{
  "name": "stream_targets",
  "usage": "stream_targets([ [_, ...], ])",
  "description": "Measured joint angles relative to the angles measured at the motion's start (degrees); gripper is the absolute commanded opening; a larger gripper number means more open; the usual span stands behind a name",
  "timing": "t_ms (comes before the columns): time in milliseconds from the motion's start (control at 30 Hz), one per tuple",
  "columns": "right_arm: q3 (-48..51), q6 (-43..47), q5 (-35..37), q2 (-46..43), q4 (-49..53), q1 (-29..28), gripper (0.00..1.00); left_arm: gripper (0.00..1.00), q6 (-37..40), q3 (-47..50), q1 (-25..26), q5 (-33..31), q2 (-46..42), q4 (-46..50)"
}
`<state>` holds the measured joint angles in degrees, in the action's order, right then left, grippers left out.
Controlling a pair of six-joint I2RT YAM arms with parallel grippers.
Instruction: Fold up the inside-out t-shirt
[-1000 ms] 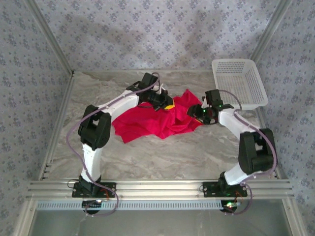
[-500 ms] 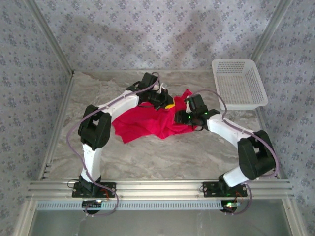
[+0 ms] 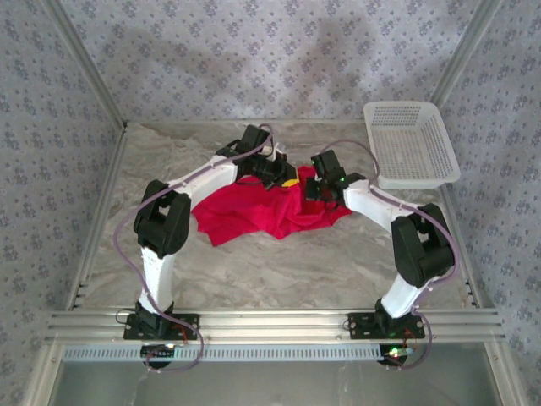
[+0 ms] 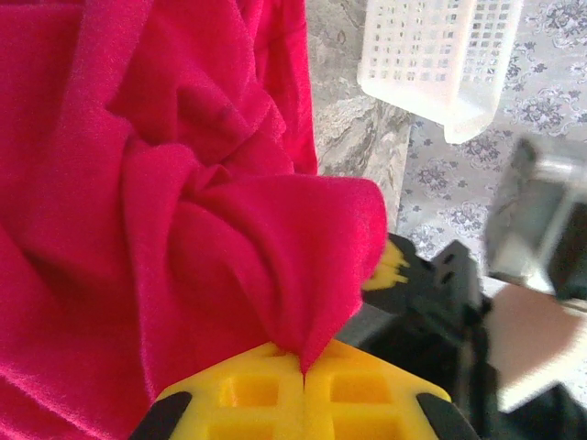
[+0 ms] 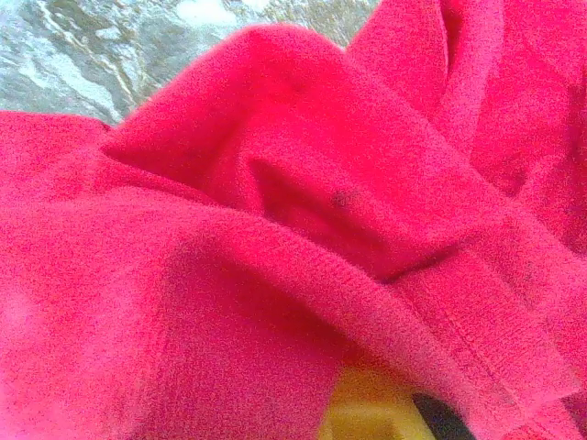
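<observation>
we see grey marbled tabletop, floral wallpaper walls around, white basket at far right corner, inside-out t-shirt crumpled red at tabletop centre, left gripper pinching its fold, right gripper pressed together on its cloth alongside

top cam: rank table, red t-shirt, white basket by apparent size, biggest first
1. Table: largest by far.
2-3. T-shirt and basket: they cover about the same area in this view. The shirt is crumpled and partly hidden under the arms, so I won't rank these two.
</observation>
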<state>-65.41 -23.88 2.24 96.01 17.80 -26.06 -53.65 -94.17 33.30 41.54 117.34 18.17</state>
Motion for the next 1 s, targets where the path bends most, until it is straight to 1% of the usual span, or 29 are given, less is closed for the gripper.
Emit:
stream_targets([
  [67, -3.7, 1.0, -2.6, -0.1, 4.1, 0.4, 0.0, 0.0, 0.0, 0.0, -0.5, 0.1, 0.0, 0.0],
  [133, -7.3, 2.1, -7.3, -0.9, 8.3, 1.3, 0.0, 0.0, 0.0, -0.3, -1.5, 0.5, 0.1, 0.2],
  [200, -8.9, 3.1, -14.7, -3.6, 11.9, 3.6, 0.0, 0.0, 0.0, -2.3, -2.9, 1.1, 0.9, 0.9],
  [300, -8.6, 4.0, -26.3, -9.4, 15.3, 9.5, 0.0, 0.0, 0.2, -7.5, -4.8, 2.9, 3.4, 1.3],
  [367, -7.4, 3.9, -32.5, -12.6, 14.7, 13.2, 0.0, 0.0, 0.6, -10.4, -5.2, 4.9, 4.4, 1.7],
  [433, -5.1, 3.3, -37.7, -15.3, 13.1, 16.3, 0.0, 0.0, 1.1, -12.2, -4.4, 6.4, 4.7, 1.9],
  [567, 2.0, -1.3, -47.1, -18.3, 6.3, 21.4, 0.0, 0.0, 1.5, -12.5, -3.4, 7.8, 4.7, 2.3],
  [667, 5.8, -6.1, -51.9, -18.2, 0.1, 22.7, 0.0, 0.0, 1.5, -11.1, -3.6, 8.2, 4.7, 2.2],
  [767, 7.4, -10.4, -55.6, -18.2, -5.5, 22.8, 0.0, 0.0, 1.4, -8.8, -3.9, 9.0, 4.7, 1.0],
  [867, 7.5, -12.7, -57.0, -18.7, -8.4, 22.8, 0.0, 0.0, 1.2, -7.0, -4.6, 10.6, 4.7, -0.3],
  [1000, 7.5, -13.3, -57.1, -21.5, -8.8, 22.8, 0.0, 0.0, 1.0, -6.0, -6.2, 11.4, 4.7, -2.0],
])
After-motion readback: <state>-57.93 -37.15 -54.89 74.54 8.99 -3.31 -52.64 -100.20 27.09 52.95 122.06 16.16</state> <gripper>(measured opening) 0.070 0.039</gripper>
